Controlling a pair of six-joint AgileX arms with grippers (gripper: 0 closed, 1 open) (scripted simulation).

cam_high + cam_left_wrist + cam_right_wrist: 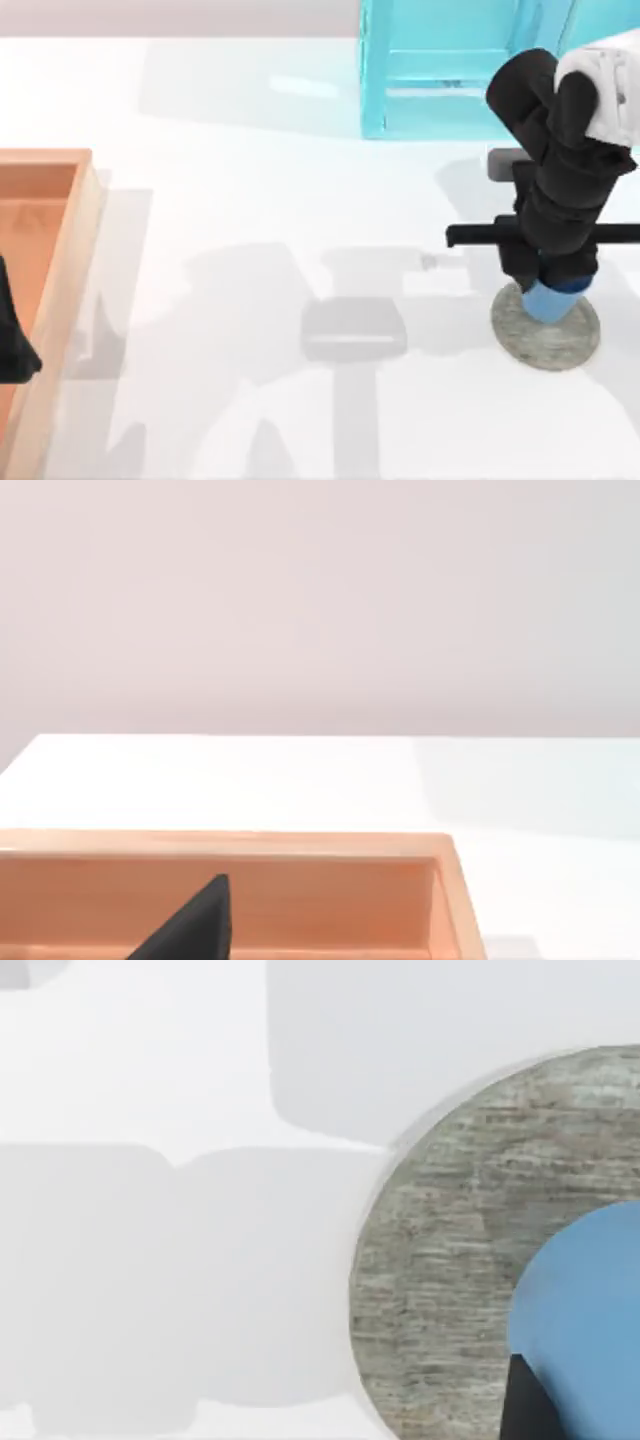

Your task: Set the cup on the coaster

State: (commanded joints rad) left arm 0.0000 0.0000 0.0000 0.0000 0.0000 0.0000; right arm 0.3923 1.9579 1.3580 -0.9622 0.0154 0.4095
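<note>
R pincer (562, 285) pinching cup (548, 300), upright, axis vertical, just above coaster (545, 328); L pincer state unclear.

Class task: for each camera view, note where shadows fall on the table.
Top view: soft grey arm shadows cross the white table around its middle, left of the coaster. Right wrist view: pale blocky shadows lie beside the coaster. Left wrist view: faint shading beyond the wooden tray.

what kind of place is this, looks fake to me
Most likely a rendered tabletop test scene, not a real room: a plain white table, a wooden tray at its left edge, and a translucent turquoise chair-like frame behind. The right gripper holds the cup over the coaster.
</note>
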